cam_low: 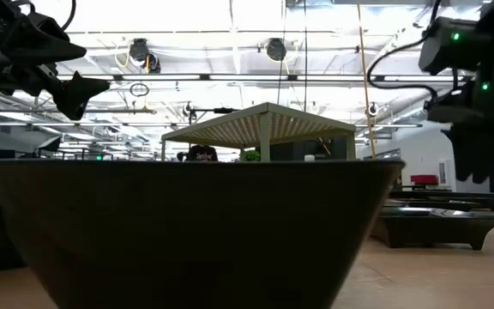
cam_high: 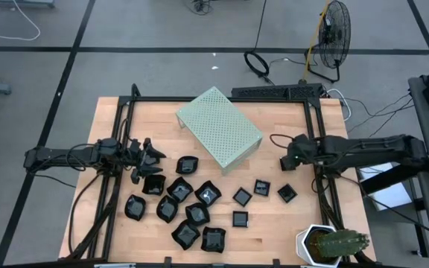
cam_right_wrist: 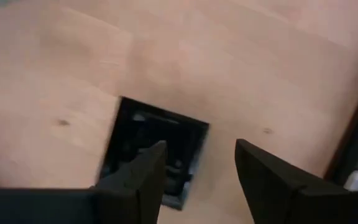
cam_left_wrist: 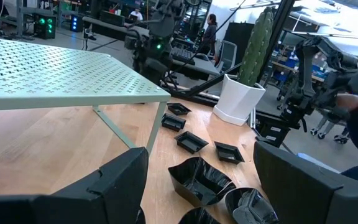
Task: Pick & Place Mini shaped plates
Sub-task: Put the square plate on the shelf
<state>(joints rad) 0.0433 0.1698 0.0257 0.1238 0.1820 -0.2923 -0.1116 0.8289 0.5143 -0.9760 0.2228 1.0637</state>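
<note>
Both claws spread and empty, plates bunched tight.

My right claw [cam_right_wrist: 197,171] hangs over one small square plate [cam_right_wrist: 157,146]; I judge a finger could clip its rim and skid it. My left claw [cam_high: 146,158] hovers beside the cluster. The mini shaped plates [cam_high: 188,205], glossy black, lie scattered on the worktop [cam_high: 274,238] near the green perforated box [cam_high: 219,128].

We are seeing the wooden table [cam_high: 110,112] carrying a pale green perforated box [cam_high: 220,128] near its far edge, black mini shaped plates [cam_high: 192,201] lying scattered toward the near edge, and a potted cactus [cam_high: 332,244] sitting at the near right corner.
</note>
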